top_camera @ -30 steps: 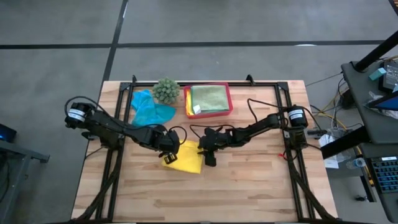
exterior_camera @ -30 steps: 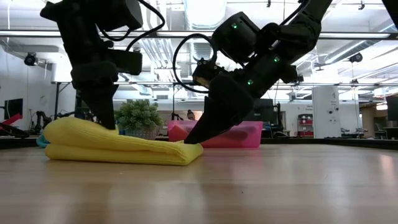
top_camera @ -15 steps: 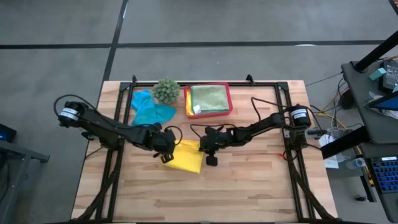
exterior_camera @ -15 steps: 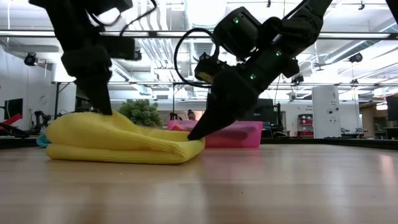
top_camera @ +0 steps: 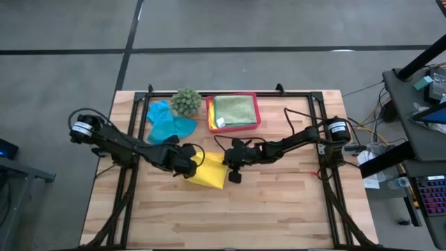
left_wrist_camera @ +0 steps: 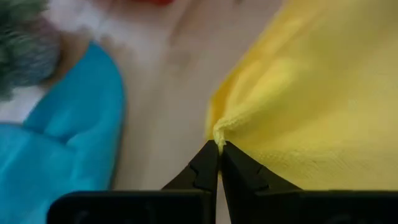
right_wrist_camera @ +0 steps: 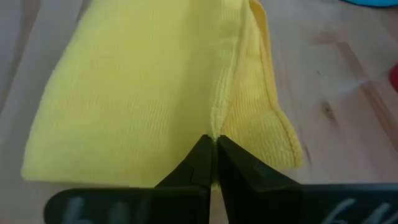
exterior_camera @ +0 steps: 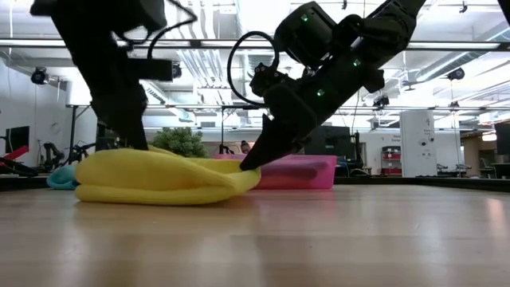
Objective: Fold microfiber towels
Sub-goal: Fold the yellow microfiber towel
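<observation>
The folded yellow towel (top_camera: 208,171) lies mid-table. The left gripper (left_wrist_camera: 219,147) is pinched tight on its left edge, the right gripper (right_wrist_camera: 213,140) pinched tight on its right edge. A teal towel (top_camera: 167,122) lies behind, near the plant (top_camera: 186,102) and tray (top_camera: 233,127).

towel (top_camera: 209,172) between 2 pincers

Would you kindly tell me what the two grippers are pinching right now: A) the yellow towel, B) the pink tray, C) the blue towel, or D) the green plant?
A: the left gripper and the right gripper are both shut on edges of the yellow towel in the middle of the table.
</observation>
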Action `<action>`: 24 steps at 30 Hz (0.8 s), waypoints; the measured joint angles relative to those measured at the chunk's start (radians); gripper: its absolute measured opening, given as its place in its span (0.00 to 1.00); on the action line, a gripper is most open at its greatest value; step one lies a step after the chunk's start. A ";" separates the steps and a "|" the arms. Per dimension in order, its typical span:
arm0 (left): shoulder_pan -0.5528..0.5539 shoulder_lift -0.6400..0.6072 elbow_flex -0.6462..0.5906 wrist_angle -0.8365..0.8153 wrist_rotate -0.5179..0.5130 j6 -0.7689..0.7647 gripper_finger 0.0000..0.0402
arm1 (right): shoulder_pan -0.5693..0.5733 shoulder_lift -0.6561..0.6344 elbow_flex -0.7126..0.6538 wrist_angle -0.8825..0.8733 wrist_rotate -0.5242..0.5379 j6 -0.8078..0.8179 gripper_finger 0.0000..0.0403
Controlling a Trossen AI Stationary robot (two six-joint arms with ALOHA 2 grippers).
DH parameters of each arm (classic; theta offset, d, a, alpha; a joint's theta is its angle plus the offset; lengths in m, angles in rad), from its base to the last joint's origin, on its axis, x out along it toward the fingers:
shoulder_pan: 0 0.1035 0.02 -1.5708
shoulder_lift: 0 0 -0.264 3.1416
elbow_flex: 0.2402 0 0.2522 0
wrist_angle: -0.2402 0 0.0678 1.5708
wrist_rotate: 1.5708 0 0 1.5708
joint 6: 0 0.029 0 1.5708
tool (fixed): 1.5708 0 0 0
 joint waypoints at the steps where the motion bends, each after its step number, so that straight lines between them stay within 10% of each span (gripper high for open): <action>1: 0.000 0.013 -0.006 0.000 -0.025 -0.012 0.00 | 0.000 0.000 -0.001 0.004 0.000 -0.002 0.04; 15: 0.005 0.072 -0.011 0.048 -0.063 0.001 0.25 | -0.002 -0.005 -0.002 -0.013 0.015 0.033 0.44; 24: 0.004 -0.026 0.011 0.025 -0.036 0.121 0.41 | -0.009 -0.007 -0.002 -0.024 0.006 -0.097 0.44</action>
